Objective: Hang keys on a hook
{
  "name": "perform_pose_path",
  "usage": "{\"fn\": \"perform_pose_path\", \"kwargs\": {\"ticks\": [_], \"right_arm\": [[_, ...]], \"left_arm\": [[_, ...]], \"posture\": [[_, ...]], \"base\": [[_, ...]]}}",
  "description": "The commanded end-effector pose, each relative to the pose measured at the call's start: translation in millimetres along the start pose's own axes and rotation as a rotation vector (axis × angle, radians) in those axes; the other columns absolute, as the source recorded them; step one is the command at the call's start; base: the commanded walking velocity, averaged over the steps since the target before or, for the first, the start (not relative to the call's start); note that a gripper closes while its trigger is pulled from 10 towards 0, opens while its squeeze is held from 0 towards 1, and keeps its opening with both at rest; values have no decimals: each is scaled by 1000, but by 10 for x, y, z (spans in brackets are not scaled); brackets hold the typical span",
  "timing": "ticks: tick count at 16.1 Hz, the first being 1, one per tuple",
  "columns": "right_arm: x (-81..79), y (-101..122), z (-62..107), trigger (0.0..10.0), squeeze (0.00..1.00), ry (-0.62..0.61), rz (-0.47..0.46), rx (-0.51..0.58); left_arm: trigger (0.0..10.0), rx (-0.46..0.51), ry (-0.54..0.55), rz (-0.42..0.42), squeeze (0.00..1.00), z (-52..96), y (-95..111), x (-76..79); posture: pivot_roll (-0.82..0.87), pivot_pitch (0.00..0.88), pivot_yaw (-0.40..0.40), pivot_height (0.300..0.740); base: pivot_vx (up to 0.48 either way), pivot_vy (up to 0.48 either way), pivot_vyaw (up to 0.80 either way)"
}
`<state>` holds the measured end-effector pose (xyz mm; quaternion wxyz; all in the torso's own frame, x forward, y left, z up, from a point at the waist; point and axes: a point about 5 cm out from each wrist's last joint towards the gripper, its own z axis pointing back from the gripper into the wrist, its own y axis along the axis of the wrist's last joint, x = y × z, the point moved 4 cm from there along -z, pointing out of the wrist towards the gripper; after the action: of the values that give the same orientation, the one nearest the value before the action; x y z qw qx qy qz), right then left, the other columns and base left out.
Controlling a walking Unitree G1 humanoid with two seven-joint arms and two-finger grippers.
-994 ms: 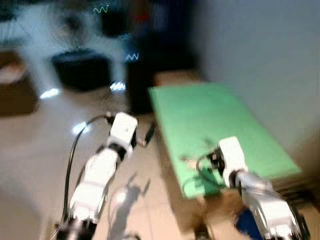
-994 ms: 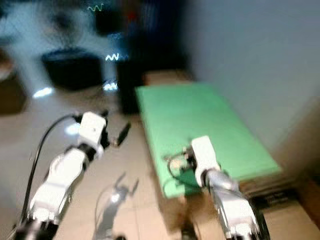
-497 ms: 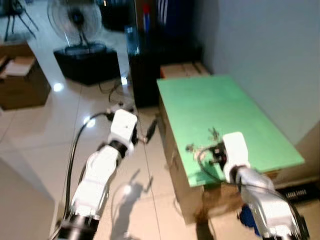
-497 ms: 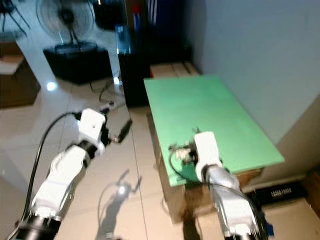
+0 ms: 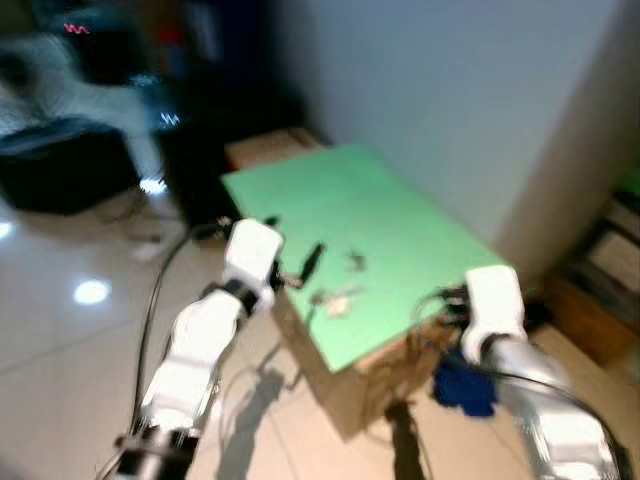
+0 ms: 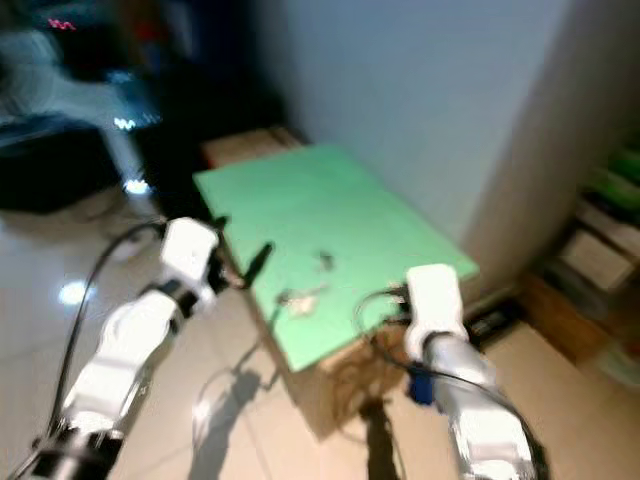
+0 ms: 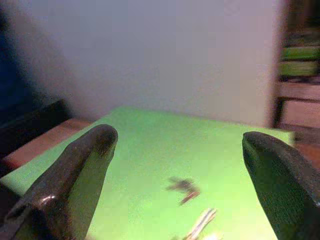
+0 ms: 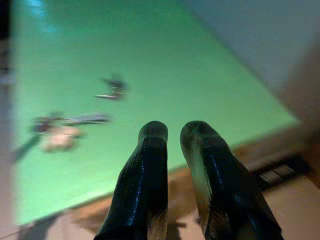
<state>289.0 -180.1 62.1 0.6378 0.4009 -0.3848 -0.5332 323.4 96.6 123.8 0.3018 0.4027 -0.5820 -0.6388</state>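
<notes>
A blurred view from the robot's head looks down on a flat, matte green tabletop (image 5: 370,250) set on a brown box-like base against a pale wall (image 5: 430,90). A small bunch of keys (image 5: 335,300) lies on the green surface near its front edge, with a second small dark piece (image 5: 354,262) a little farther back; both are too smeared to make out in detail. The left gripper (image 5: 310,262), on a white and silver arm, reaches over the near left corner of the tabletop; its wrist view shows two rounded, glossy black fingers (image 7: 75,175) spread wide apart, the keys (image 7: 200,222) lying on the green beyond them. The right gripper (image 8: 172,135) hangs off the front right edge; in its wrist view the two black fingers (image 8: 145,165) sit nearly together with nothing between them, the keys (image 8: 65,131) well apart from them on the green. The floor (image 5: 60,330) is shiny pale tile with bright reflections. Blurred shelving (image 5: 610,270) stands at the right edge
</notes>
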Motion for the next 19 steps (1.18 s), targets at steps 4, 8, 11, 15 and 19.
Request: {"fn": "perform_pose_path", "kwargs": {"ticks": [4, 8, 11, 15, 19], "right_arm": [[-76, 108, -31, 10000, 0, 26, 1, 37], [-121, 87, -35, 10000, 0, 55, 62, 27], [-136, 51, -38, 10000, 0, 59, 47, 13], [-160, 16, -78, 10000, 0, 113, 71, -13], [-319, 87, -232, 10000, 1000, 271, 124, 2]], "left_arm": [[10000, -17, 9, -23, 0, 31, -29, -67], [10000, -18, 8, -27, 0, 37, -30, -78], [10000, -19, 0, -30, 0, 38, -30, -80], [10000, -29, -5, -51, 0, 31, -29, -101], [10000, -63, -17, -96, 0, 65, -54, -172]], "posture": [[-140, 0, 35, 740], [-138, 0, 41, 740], [-140, 0, 46, 740], [-137, 0, 52, 740], [-122, 18, 60, 740]], "base": [[427, 0, 0], [426, 0, 0], [425, 0, 0], [212, 0, 0], [0, 0, 0]]}}
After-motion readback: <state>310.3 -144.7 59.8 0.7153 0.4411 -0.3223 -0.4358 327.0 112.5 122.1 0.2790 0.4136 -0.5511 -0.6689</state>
